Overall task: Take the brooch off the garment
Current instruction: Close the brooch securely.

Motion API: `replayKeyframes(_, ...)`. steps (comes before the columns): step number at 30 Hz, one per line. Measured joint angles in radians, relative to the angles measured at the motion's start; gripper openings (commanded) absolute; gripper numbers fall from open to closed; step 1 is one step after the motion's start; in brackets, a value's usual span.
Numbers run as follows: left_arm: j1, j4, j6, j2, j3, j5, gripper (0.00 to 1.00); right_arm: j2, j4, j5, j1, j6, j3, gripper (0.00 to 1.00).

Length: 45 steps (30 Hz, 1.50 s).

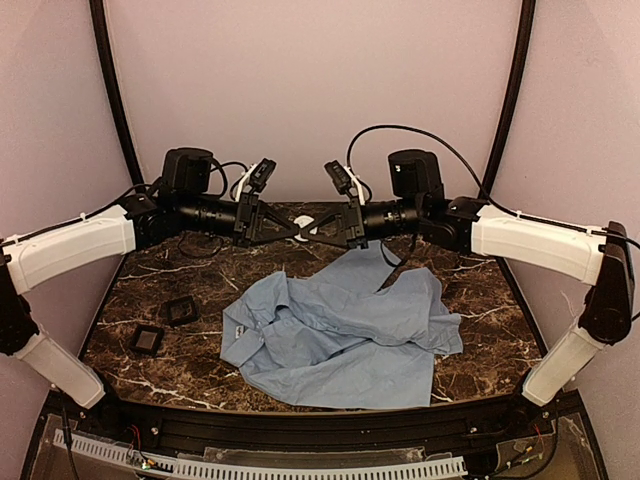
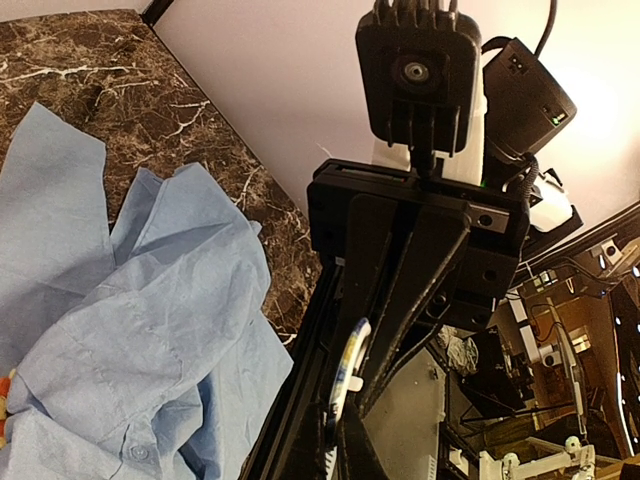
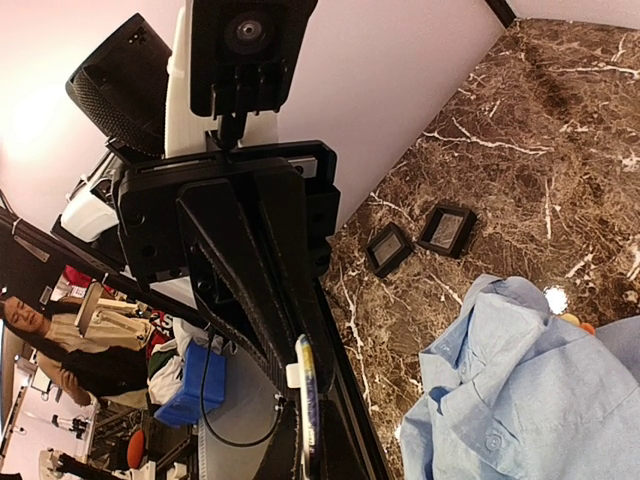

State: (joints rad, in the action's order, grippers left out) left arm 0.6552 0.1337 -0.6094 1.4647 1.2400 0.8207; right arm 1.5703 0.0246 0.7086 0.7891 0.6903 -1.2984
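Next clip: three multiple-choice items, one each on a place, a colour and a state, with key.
1. Relative to the shirt, the black square pads lie: A on it; B to its left in the top view; C to its right.
2. The shirt is: A white; B red; C light blue.
3. The left fingers and right fingers are: A shut, clear of the shirt; B wide open; C clamped on the shirt.
Key: B, both sit beside its left edge; C, plain in every view; A, each pair tapers to a point beyond it.
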Motion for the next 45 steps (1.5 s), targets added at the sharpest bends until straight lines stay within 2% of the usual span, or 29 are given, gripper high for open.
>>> replayKeyframes(19, 0.002, -0.005, 0.007, 0.011, 0.005, -0.029, 0.01, -0.01, -0.049, -0.053, -0.004, 0.079, 0.034, 0.0)
replayKeyframes(28, 0.001, 0.0, 0.019, 0.014, 0.008, -0.027, 0.01, -0.011, -0.107, -0.043, -0.011, 0.094, 0.062, 0.15)
replayKeyframes(37, -0.016, 0.077, 0.031, 0.014, 0.011, -0.01, 0.01, -0.011, -0.133, -0.031, -0.098, 0.069, 0.049, 0.28)
replayKeyframes(42, -0.016, 0.108, 0.043, 0.014, 0.011, -0.03, 0.01, -0.011, -0.135, -0.024, -0.095, 0.06, 0.049, 0.41)
replayKeyframes(45, -0.016, 0.142, 0.061, 0.01, 0.011, -0.08, 0.01, -0.011, -0.126, -0.033, -0.095, 0.045, 0.047, 0.46)
